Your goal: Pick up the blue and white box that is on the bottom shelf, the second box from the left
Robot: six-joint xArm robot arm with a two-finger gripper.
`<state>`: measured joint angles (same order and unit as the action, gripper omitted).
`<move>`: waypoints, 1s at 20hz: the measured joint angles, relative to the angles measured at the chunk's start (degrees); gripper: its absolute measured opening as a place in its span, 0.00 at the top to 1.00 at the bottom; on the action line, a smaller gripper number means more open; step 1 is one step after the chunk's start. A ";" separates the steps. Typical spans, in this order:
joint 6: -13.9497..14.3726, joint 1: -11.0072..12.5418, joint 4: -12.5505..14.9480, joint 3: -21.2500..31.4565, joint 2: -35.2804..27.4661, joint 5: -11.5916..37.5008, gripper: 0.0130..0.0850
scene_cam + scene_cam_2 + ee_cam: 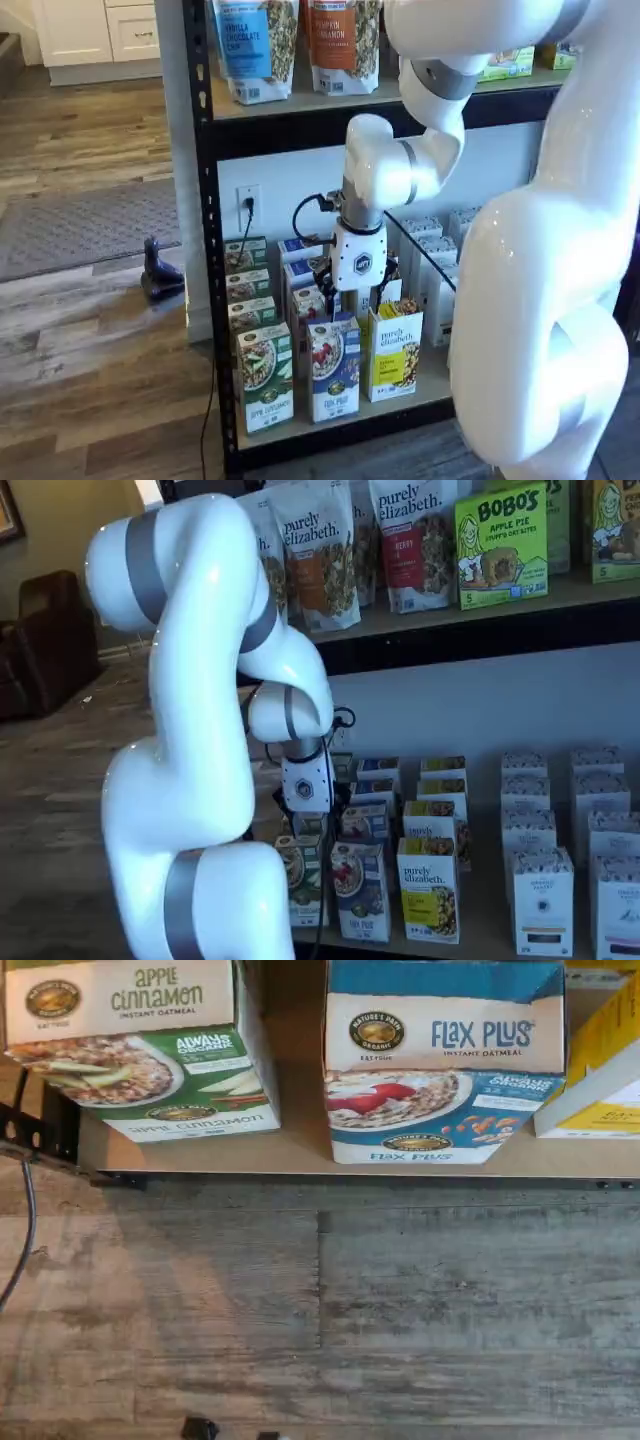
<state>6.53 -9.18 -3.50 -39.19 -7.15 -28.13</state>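
Landmark taken: the blue and white box (333,368), front of its row on the bottom shelf (420,392)

Left of it, a green-and-white carton (265,377) is seen touching or just beside it in a shelf view; in the wrist view a clear strip of shelf is shown between that carton (140,1045) and the blue and white box (443,1060), a gap not made out from the front. "Apple cinnamon" and "Flax Plus" can be read most clearly in the wrist view, where the grey plank floor (320,1310) in front of the shelf edge is also shown.

Behind the landmark, more cartons of the same kinds are lined up in rows toward the wall, seen in both shelf views.

Above the landmark and slightly behind its front face, the gripper (348,298) is held, white body pointing down. Its black fingers are largely in view, spread apart; the jaws are taken to be spread as wide as they go. Nothing is seen gripped; contact with any carton cannot be told.

Right of the landmark, a yellow-and-white carton (396,355) is set just beside it; only its corner (600,1060) is caught by the wrist view. Farther right, white cartons (545,900) are shown in a shelf view.

On the upper deck (450,615) above, granola bags (320,555) are stood upright
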 joint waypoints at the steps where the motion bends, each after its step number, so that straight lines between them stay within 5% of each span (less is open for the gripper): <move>1: -0.39 0.14 -0.28 -0.88 -1.19 0.09 0.00; 20: -6.58 2.43 -4.36 -15.11 -21.03 4.19 0.00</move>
<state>-0.05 -6.75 -7.86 -54.30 -28.18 -23.95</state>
